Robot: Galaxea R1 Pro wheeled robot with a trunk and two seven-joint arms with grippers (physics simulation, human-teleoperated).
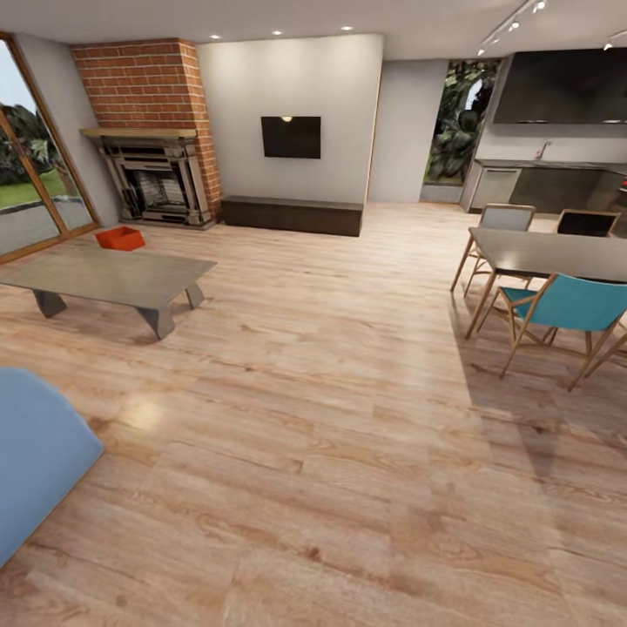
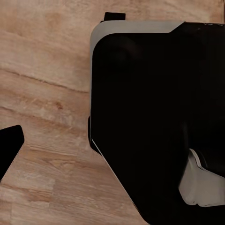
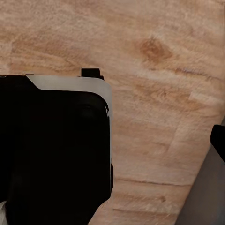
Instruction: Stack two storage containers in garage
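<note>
1. Living room: light wood plank floor (image 1: 331,418), brick fireplace (image 1: 148,131) at the far left, blue sofa corner (image 1: 35,453) near the camera, low table (image 1: 113,279) between them. Dining table with chairs (image 1: 557,279) stands off to the right.
2. One storage container (image 1: 120,238), orange-red and open-topped, sits on the floor beyond the low table, just before the fireplace hearth, well apart from the robot. I can spot no second one.
3. Handling, as a guess: thin walls suggest light and slightly flexible. Best pinched at the rim of a short wall, or at both ends.
4. Wrist views show dark robot body over planks. Whether either hand is wide or narrow, I cannot tell.
</note>
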